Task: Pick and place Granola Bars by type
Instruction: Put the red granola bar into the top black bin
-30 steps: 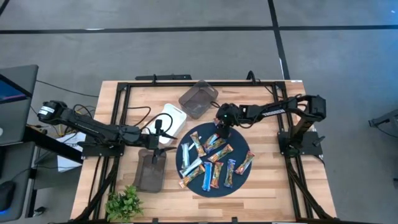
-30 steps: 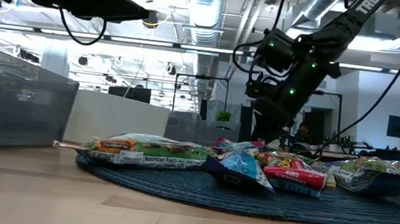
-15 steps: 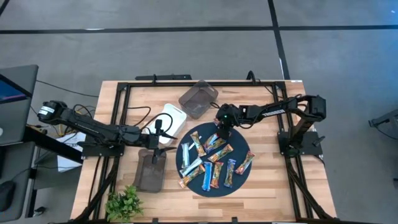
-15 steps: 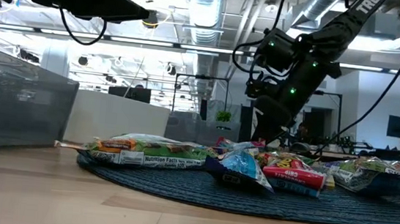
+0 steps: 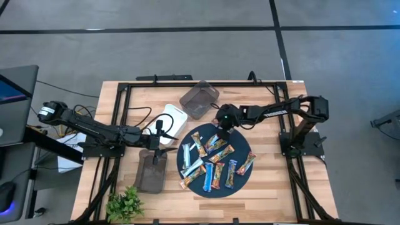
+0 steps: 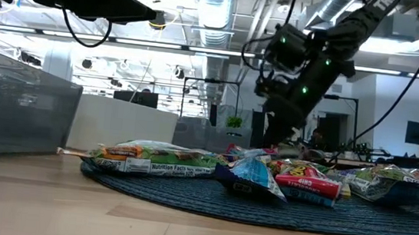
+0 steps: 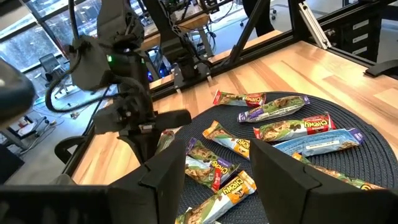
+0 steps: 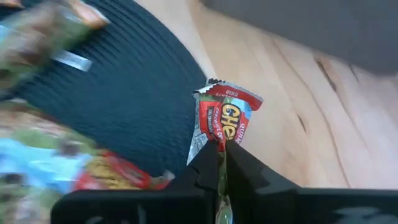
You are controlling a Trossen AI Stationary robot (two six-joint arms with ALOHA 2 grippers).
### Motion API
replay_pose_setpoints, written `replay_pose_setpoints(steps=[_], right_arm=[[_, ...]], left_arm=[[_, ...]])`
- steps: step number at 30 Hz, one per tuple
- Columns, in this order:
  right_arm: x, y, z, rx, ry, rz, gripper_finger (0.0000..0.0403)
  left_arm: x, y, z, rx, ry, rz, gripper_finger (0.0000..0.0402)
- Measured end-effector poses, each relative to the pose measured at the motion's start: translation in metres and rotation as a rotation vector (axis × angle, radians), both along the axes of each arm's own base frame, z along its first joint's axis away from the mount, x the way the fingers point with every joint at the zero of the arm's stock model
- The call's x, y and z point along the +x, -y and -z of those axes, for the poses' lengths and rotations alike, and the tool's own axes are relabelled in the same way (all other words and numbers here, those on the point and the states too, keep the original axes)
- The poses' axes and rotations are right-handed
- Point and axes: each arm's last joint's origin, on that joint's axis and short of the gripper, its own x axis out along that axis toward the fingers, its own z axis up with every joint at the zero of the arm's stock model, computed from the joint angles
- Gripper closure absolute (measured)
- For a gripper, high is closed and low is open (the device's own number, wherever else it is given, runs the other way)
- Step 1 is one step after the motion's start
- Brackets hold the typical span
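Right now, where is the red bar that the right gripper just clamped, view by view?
High view: hidden under the right gripper, at the dark round mat's upper edge.
Low view: not distinguishable; the gripper hangs above the pile.
Left wrist view: not clearly visible; the gripper is at the mat's far edge.
Right wrist view: red bar pinched between the fingers.
Shared landmark: the mat.

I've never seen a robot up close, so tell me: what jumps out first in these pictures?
The round dark blue woven mat on the wooden table, strewn with shiny wrapped granola bars in blue, orange and red. At the mat's far edge the right gripper is shut on a red-wrapped bar, not yet lifted clear of the mat. The left gripper hangs open above the table left of the mat, between a white tray and a dark see-through tray.
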Motion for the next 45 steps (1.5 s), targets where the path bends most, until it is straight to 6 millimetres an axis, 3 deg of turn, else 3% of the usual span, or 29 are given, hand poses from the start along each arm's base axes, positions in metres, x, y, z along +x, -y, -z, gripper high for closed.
replay_pose_setpoints(steps=[9,15,21,26,33,41,45], right_arm=[[0.013,-0.014,-0.058,-0.152,0.162,-0.144,0.0399],[0.024,0.008,-0.088,-0.392,0.282,-0.195,0.0401],[0.022,0.039,-0.098,-0.561,0.327,-0.309,0.0400],[0.024,0.063,-0.087,-0.543,0.381,-0.364,0.0400],[0.042,0.097,-0.052,-0.437,0.330,-0.143,0.0401],[0.069,0.115,-0.035,-0.415,0.299,-0.099,0.0399],[0.073,0.119,-0.035,-0.391,0.266,-0.093,0.0393]], left_arm=[[0.000,0.000,0.000,0.000,-0.003,-0.001,0.0228],[0.000,0.000,0.000,0.002,0.003,-0.014,0.0228],[0.000,-0.001,0.000,0.003,0.002,-0.017,0.0228],[0.000,-0.001,0.000,0.004,0.002,-0.024,0.0228],[0.000,-0.001,0.000,0.007,0.001,-0.036,0.0228],[0.000,-0.001,0.001,0.010,-0.009,-0.041,0.0228],[0.000,-0.002,0.003,0.002,-0.027,-0.044,0.0228]])
